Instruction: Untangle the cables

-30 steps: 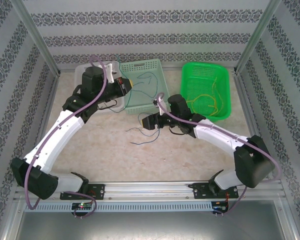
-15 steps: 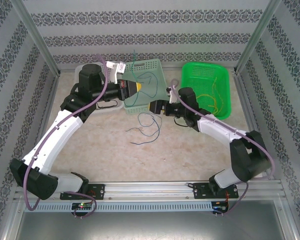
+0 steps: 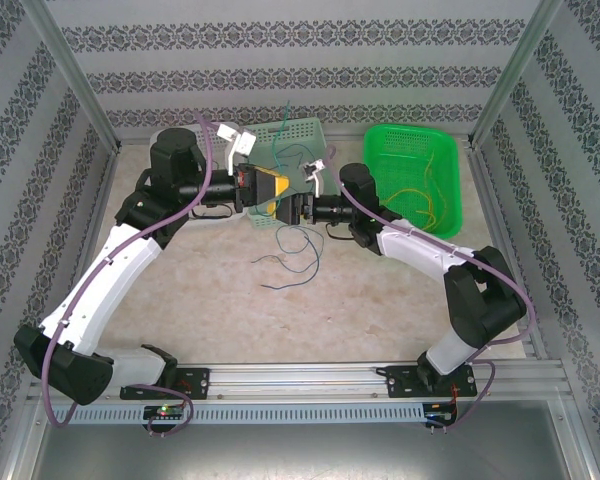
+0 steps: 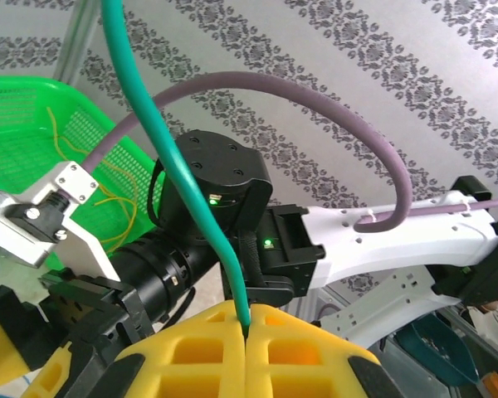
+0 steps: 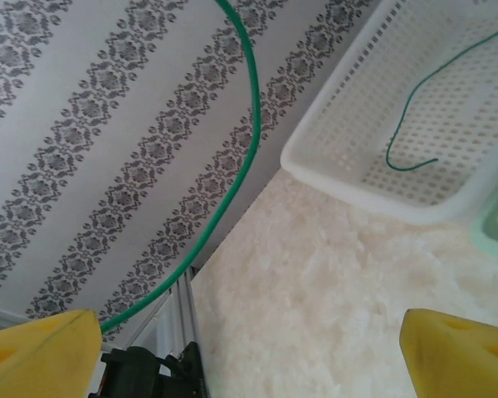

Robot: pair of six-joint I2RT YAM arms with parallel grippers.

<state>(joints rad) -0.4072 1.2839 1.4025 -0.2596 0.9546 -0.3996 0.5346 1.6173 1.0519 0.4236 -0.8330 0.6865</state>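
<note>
A: Layout, big stuff first?

B: Surface [image 3: 210, 290], with a green basket [image 3: 410, 130] back right and a white basket [image 5: 349, 186] back left. Both arms reach into the middle back. Left hand [image 3: 272, 192] and right hand [image 3: 300, 208] face each other tip to tip, just beside one another. Can't tell if they touch.

A: Hand states?

B: Left hand: pads together, clamped on the green cable [image 4: 191, 191]. Right hand: pads wide apart, nothing between them.

A: Where's that cable relative to the right hand?

B: It leaves the left hand's seam and runs steeply up, then arcs over. At the grip its long axis is near vertical, across the line joining the two hands. In the right wrist view it sweeps down to the pad at the left of that view and goes behind it, so it's outside the gap.

A: So the next move?

B: My read: the right hand has to shift sideways until the strand sits in the gap, near the left hand's pinch. Otherwise it closes on air.

A: Other cables?

B: Blue cable [image 3: 305, 250] lies loose on the surface, just on the near side of the right hand, so the right arm is nearer it. Yellow cables [image 3: 420, 205] are in the green basket, well apart. Can't tell if green and blue cross.
</note>
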